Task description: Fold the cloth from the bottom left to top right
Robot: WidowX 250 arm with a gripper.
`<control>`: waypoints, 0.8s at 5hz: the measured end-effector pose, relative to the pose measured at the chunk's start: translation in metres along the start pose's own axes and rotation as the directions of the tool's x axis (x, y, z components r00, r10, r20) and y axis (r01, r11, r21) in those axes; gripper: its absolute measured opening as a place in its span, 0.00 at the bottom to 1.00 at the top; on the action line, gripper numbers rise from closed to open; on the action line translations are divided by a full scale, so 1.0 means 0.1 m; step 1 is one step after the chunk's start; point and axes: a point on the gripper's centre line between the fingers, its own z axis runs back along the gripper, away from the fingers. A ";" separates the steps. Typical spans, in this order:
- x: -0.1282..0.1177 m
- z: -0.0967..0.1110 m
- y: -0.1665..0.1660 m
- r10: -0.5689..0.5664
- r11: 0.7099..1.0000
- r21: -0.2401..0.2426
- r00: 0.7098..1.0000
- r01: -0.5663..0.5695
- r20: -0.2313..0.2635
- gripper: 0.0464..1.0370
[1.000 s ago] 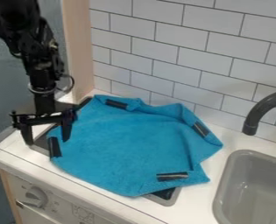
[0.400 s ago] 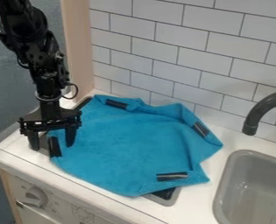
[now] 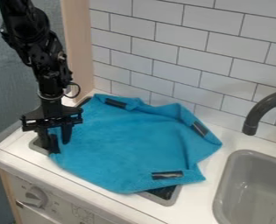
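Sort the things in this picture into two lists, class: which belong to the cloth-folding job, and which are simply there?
Belong to the job:
- blue cloth, with dark strips along its edges
- gripper, at the cloth's left edge

Simply there:
- gray sink
- dark tap
- white counter
- round knob on the front
- gray-rimmed panel partly under the cloth

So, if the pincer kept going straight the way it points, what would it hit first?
Pointing down, the pincer would probably meet the black strip on the left edge of the cloth first. Depth is unclear, so it may already be touching.
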 end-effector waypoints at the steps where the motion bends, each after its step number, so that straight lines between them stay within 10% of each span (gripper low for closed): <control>1: 0.01 -0.01 0.01 0.000 1.000 0.011 1.000 0.000 0.000 0.23; 4: -0.05 0.01 0.01 0.005 1.000 0.003 0.999 -0.005 -0.033 0.02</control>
